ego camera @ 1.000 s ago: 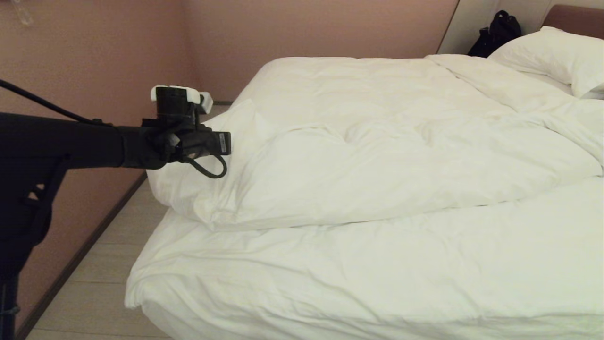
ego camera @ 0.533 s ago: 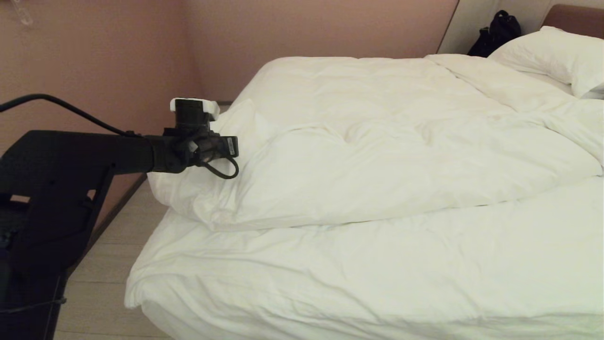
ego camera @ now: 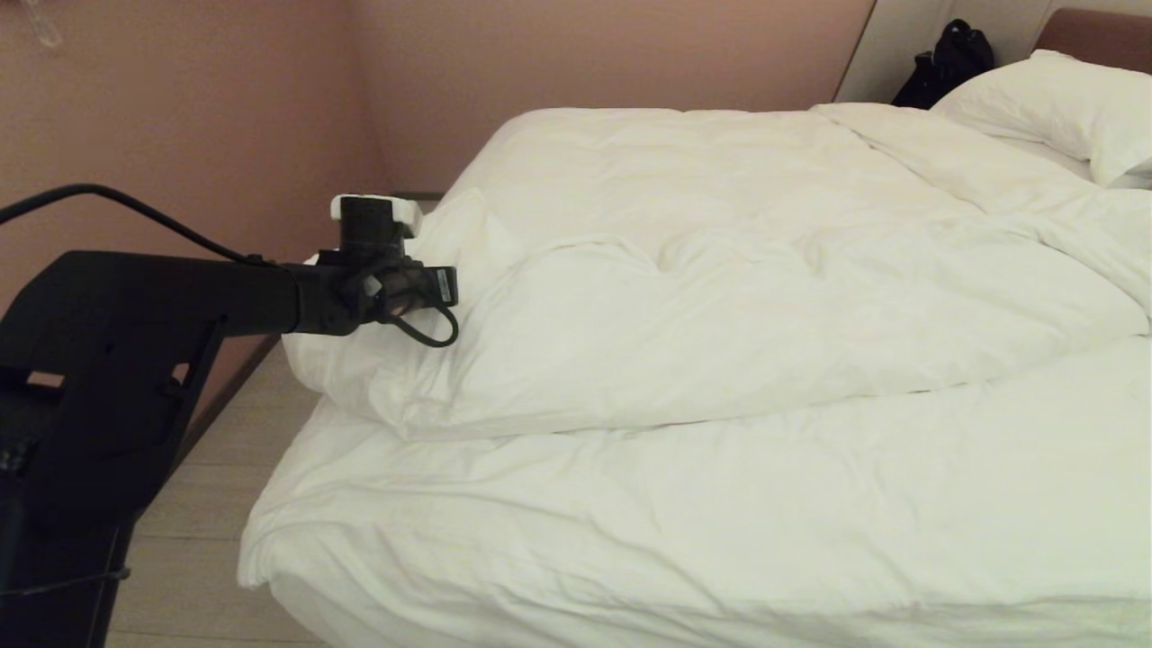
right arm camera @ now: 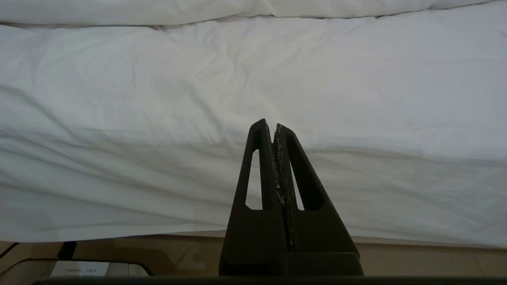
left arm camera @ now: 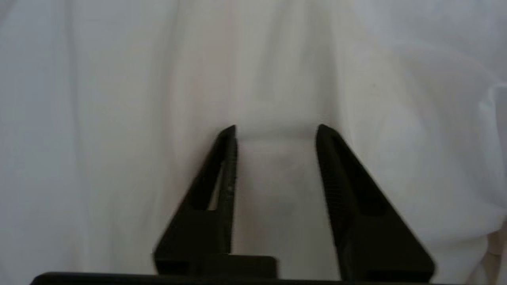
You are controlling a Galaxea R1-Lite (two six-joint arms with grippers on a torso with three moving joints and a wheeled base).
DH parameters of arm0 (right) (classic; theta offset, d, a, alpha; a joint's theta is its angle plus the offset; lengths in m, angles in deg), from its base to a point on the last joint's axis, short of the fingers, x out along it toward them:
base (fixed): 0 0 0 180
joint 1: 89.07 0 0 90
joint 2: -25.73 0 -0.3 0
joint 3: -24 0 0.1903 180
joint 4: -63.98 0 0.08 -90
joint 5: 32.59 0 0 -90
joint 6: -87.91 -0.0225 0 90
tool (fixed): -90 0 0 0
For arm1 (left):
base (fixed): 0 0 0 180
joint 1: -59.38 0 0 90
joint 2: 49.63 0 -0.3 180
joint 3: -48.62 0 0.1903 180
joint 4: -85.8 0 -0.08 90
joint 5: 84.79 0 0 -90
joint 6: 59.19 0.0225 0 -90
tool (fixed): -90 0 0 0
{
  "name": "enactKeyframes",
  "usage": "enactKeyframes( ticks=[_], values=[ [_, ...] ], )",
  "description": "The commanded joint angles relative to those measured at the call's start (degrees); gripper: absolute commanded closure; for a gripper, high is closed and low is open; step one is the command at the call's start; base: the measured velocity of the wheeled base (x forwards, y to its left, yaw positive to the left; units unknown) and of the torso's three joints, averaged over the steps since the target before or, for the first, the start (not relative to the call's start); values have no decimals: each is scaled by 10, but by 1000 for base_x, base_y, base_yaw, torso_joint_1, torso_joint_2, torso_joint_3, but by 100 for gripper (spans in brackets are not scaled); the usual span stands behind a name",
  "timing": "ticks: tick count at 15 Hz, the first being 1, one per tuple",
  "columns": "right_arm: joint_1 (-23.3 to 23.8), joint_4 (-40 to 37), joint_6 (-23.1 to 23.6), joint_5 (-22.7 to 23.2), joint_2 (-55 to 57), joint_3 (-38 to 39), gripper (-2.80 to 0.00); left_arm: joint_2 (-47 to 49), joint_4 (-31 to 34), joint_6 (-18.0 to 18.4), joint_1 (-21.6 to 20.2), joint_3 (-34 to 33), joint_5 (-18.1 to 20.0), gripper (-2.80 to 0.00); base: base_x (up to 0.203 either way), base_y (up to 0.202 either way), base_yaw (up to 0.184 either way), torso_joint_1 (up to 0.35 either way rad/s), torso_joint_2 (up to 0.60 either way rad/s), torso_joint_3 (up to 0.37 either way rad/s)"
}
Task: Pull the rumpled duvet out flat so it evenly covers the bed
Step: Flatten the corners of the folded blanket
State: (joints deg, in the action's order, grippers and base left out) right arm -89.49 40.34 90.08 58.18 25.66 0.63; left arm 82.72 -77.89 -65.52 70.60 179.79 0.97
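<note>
Sheet (ego camera: 684,522) fills the nearest part of the head view, thin and faintly creased along the near side of the bed (ego camera: 297,603), whose near left corner hangs above pale plank flooring (ego camera: 193,531). The right wrist view adds what the head view leaves out: the right gripper (right arm camera: 274,126), its two black fingers pressed flat together with nothing between them, hangs just off the mattress edge, with the sheet ahead of it and a strip of floor below.

Further in, the duvet (ego camera: 720,270) lies rumpled over the far side of the bed, from foot to head, its puffy folded front edge running across the mattress and leaving the near part of the sheet bare. The left arm reaches in level from the left of the head view, and the left gripper (ego camera: 445,286) sits at the duvet's near left corner, where a peak of fabric stands up beside it. Only the left wrist view shows its fingers: the left gripper (left arm camera: 276,132) stands partly spread, a fold of white fabric lying in the gap between the tips, which press into the cloth without pinching it.

Beyond the duvet, pillows (ego camera: 1062,108) rest by the reddish-brown headboard (ego camera: 1102,27), a black bag (ego camera: 945,63) sits behind them, and pinkish walls (ego camera: 198,108) meet in the far left corner.
</note>
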Motion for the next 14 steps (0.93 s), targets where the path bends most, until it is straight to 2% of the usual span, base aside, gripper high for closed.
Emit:
enactKeyframes(
  ticks=[1,3,9,14],
  values=[
    [0,0,0,0,1,0,0,-11,-7,-2,0,-7,1,-280,0,0,0,0,0,0],
    [0,0,0,0,1,0,0,-16,-25,-12,1,-16,0,-280,0,0,0,0,0,0],
    [0,0,0,0,1,0,0,23,-77,-8,2,-14,1,-280,0,0,0,0,0,0],
    [0,0,0,0,1,0,0,47,-59,-7,7,-4,4,-280,0,0,0,0,0,0]
  ],
)
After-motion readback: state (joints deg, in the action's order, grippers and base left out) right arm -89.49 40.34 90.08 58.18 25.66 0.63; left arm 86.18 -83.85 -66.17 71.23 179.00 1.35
